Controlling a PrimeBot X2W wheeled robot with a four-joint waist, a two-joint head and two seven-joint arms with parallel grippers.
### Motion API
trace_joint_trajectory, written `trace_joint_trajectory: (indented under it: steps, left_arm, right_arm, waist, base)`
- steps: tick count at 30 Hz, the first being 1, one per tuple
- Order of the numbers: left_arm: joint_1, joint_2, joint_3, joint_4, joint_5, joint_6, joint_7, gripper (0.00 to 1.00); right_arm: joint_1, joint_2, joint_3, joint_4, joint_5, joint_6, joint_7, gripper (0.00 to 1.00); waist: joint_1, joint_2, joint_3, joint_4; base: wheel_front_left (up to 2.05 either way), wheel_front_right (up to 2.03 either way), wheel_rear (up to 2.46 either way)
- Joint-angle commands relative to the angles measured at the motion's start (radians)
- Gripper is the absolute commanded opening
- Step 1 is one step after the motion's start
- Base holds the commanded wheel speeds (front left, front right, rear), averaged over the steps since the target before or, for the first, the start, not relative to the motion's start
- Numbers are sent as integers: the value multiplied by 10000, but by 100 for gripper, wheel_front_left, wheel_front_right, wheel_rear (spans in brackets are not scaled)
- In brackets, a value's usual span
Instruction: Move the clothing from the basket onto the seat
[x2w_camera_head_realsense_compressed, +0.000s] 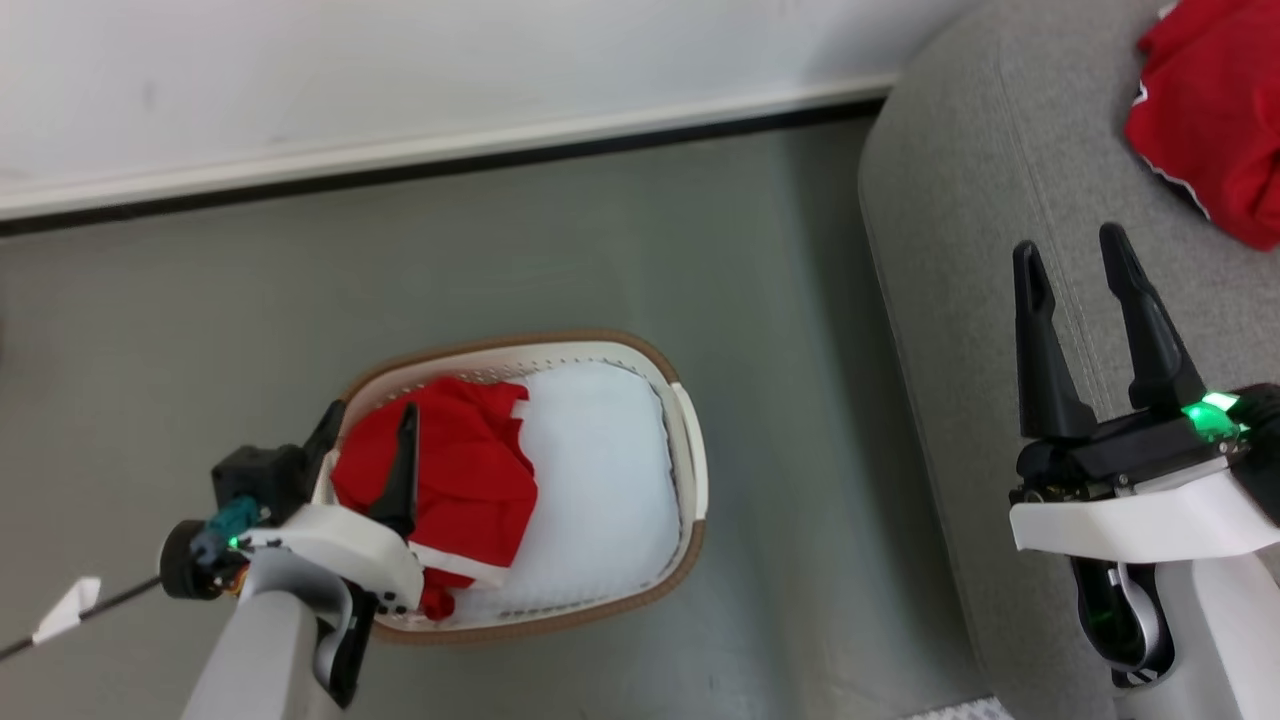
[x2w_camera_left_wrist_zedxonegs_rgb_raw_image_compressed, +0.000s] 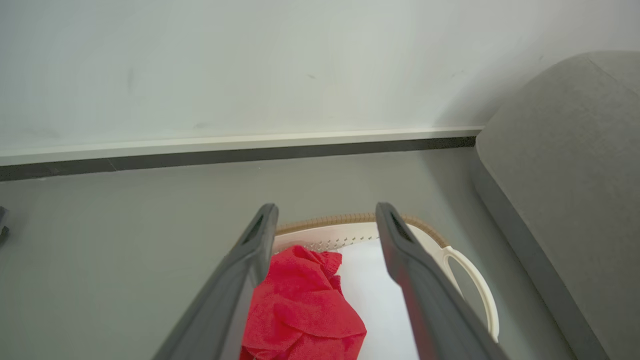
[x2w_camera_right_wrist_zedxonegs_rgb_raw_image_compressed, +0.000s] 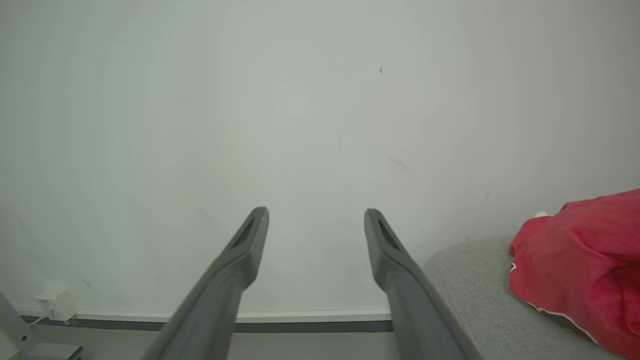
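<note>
Looks like the pick-up step. Holding the left claw (x2w_camera_head_realsense_compressed: 370, 415) spread wide and empty above the white laundry basket (x2w_camera_head_realsense_compressed: 693, 450), tipped down over the crumpled red jersey (x2w_camera_head_realsense_compressed: 470, 480) heaped in the basket's left half. Probably set that wide to straddle a thick fold of cloth rather than nip a thin edge. Cannot tell whether a fingertip touches the fabric. Carrying the right claw (x2w_camera_head_realsense_compressed: 1072, 245) just as wide and empty, raised over the grey sofa (x2w_camera_head_realsense_compressed: 980, 200) and aimed at the wall, likely so as not to crowd the left arm's reach. Counting a second red jersey (x2w_camera_head_realsense_compressed: 1215, 120) lying on the sofa cushion, well apart from the basket on the floor. Judging about half done, with one garment left to carry across.
</note>
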Motion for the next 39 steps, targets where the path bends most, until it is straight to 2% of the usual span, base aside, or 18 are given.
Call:
trace_joint_trajectory:
  steps: [1,12,16,22,32,39]
  left_arm:
    - [-318,146,-10,337,62,-40,-3,100]
    - [-2350,746,-1007,3589,58,-129,111,100]
    - [-3037,945,-1980,4401,340,-129,291,100]
    - [-3768,1599,-3485,5583,957,-134,1005,100]
    - [-4474,2531,-5589,6228,981,-136,1690,100]
    - [-4733,3146,-6705,6387,689,-136,2221,100]
  right_arm:
    - [-214,18,-3,-132,14,-24,7,100]
    - [-739,449,-57,-1122,-387,-25,7,100]
    - [-861,575,44,-1457,-497,-25,7,100]
    - [-1037,714,85,-1662,-457,-25,7,100]
    - [-1195,814,75,-1832,2,-25,7,100]
    - [-1291,815,147,-1938,426,-26,9,100]
  waist:
    - [-3,0,617,-445]
    - [-3,0,2121,-1297]
    - [-3,0,2621,-1492]
    - [-3,0,3213,-1913]
    - [-3,0,4096,-2686]
    - [-3,0,4491,-3116]
  base:
    - [0,0,0]
    - [0,0,0]
    - [0,0,0]
    - [0,0,0]
    - [0,0,0]
    - [0,0,0]
